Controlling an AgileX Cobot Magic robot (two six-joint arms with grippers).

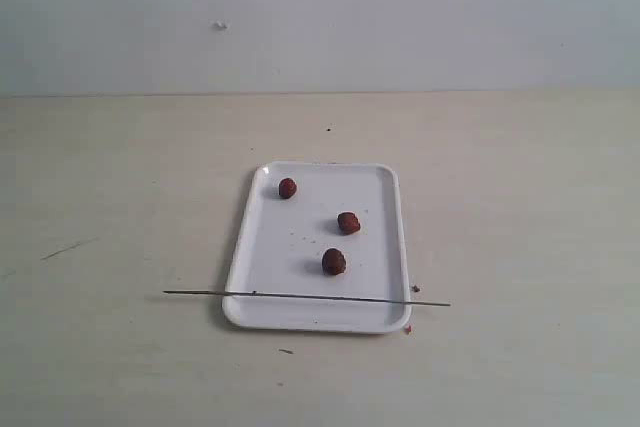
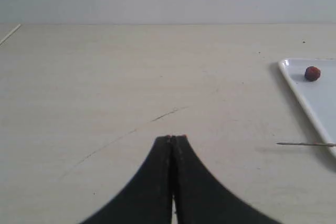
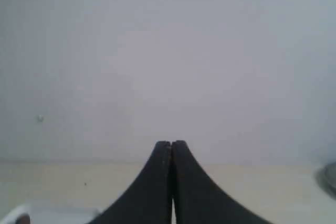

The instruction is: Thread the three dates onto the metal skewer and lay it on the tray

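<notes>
On my exterior feed the white tray (image 1: pixel 375 197) sits in the middle of the pale worktop (image 1: pixel 120 197), its long side running away from the camera. All the fruit is loose on it and well apart from each other: the far date (image 1: pixel 287 188) close to the far left corner, the middle date (image 1: pixel 348 222) right of centre, and the near date (image 1: pixel 334 262) just short of the skewer. The metal skewer (image 1: pixel 307 297) lies crosswise over the near end of the tray, bare, with both ends sticking out past the rim over the worktop, the left end reaching out further than the right.

From the left wrist feed I read the left tool (image 2: pixel 172 138) as pressed together, the two dark fingers meeting at the tips with nothing between them. It hangs over bare worktop, well apart from the tray, and I can see a tray corner, one date and the skewer's tip at the edge of that feed.

The right tool (image 3: pixel 171 142) is likewise pressed together and holding nothing; its camera looks mostly at the plain wall, with a strip of worktop below
</notes>
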